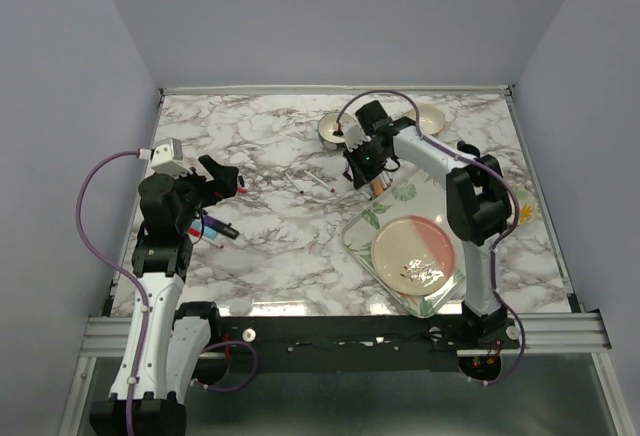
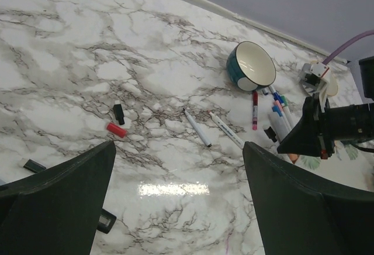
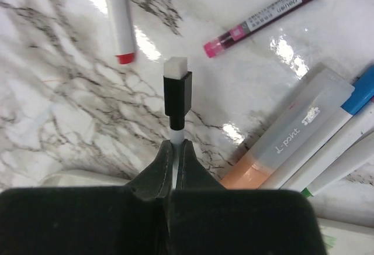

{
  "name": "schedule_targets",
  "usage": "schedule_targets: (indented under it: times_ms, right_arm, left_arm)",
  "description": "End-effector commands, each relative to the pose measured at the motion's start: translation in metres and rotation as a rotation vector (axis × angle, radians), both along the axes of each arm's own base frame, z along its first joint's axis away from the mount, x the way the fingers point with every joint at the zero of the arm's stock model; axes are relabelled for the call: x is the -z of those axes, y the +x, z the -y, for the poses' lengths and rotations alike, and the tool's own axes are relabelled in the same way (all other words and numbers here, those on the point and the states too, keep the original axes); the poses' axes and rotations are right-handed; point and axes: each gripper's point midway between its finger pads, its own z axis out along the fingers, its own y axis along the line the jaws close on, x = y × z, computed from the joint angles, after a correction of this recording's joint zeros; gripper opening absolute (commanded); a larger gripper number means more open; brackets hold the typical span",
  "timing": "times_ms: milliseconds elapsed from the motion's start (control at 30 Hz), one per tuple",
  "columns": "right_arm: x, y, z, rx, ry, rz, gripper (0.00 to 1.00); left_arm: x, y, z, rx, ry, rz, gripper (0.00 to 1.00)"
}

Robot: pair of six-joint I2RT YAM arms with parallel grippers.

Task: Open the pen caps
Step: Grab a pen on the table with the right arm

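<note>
The maroon pen (image 3: 276,11) reads "deli"; the white marker (image 3: 292,135), "T-point".

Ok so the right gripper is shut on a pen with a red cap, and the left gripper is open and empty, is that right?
Not quite. The cap on the pen in the right gripper is black, not red, as the right wrist view shows. The left gripper is indeed open and empty.

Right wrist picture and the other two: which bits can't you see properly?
Right wrist view: the right gripper, shut, hides the thin pen's lower barrel.
Right wrist view: the blue-ended pen is cut off by the right edge.
Left wrist view: a dark piece is half hidden behind the left gripper's finger.
Top view: the pens beside the left arm are too small to tell apart.
</note>
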Motion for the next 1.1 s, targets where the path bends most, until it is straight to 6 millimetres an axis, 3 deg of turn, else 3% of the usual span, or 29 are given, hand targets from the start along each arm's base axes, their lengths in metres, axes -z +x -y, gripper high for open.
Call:
schedule_targets:
  times_ms: [0, 333, 633, 700, 733, 800, 833, 867, 1067]
  right_arm:
    - [-0.050, -0.011, -0.024, -0.103, 0.171, 0.053, 0.01]
    - [-0.106, -0.068, -0.046, -0.329, 0.438, 0.015, 0.01]
    - [-0.141, -0.099, -0.048, -0.409, 0.563, 0.021, 0.00]
    - [-0.145, -0.103, -0.048, -0.415, 0.579, 0.031, 0.00]
    - [-0.142, -0.109, -0.047, -0.416, 0.589, 0.013, 0.01]
    - [-0.148, -0.113, -0.048, -0.421, 0.613, 0.030, 0.01]
    - [-0.148, -0.116, -0.048, -0.424, 0.625, 0.028, 0.01]
    - [-0.145, -0.121, -0.045, -0.416, 0.630, 0.013, 0.01]
    - [-0.141, -0.128, -0.048, -0.426, 0.663, -0.027, 0.01]
  left_arm:
    - [-0.003, -0.001, 0.016, 0.106, -0.012, 0.034, 0.99]
    - [-0.010, -0.007, 0.049, 0.301, -0.066, 0.083, 0.99]
    - [-0.006, -0.007, 0.067, 0.371, -0.223, 0.064, 0.99]
    - [-0.013, -0.007, 0.076, 0.414, -0.302, 0.102, 0.99]
    - [0.002, -0.010, 0.080, 0.409, -0.395, 0.058, 0.99]
    - [0.005, -0.010, 0.087, 0.414, -0.453, 0.088, 0.99]
    - [0.022, -0.011, 0.085, 0.390, -0.478, 0.058, 0.99]
    - [0.026, -0.016, 0.096, 0.412, -0.501, 0.034, 0.99]
    - [0.034, -0.032, 0.129, 0.408, -0.506, 0.019, 0.98]
